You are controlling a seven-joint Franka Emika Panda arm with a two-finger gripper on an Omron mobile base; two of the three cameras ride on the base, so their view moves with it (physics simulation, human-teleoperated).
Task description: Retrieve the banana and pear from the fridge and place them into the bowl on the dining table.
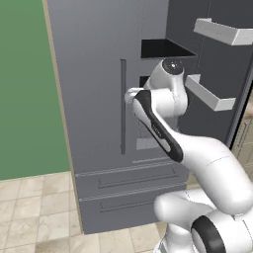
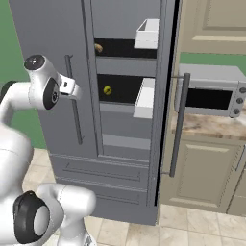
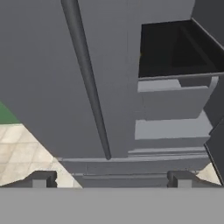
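The dark grey fridge point(image 2: 57, 48) stands with its left door shut and its right door swung open. The banana point(image 2: 98, 47) lies on the upper black shelf, and the pear point(image 2: 107, 90) sits on the shelf below it. My gripper point(image 3: 112, 179) is open and holds nothing; it hangs in front of the shut left door, beside that door's long handle point(image 3: 87, 83), left of the open compartment point(image 3: 175, 48). From the right base camera the gripper point(image 2: 72, 86) is level with the pear's shelf and left of it. The bowl and the dining table are out of view.
White bins point(image 2: 144, 98) line the inside of the open right door, whose handle point(image 2: 180, 125) juts to the right. Two drawers point(image 1: 128, 185) close the fridge bottom. A beige cabinet counter with a steel oven point(image 2: 211, 93) stands to the right. A green wall point(image 1: 24, 89) lies to the left.
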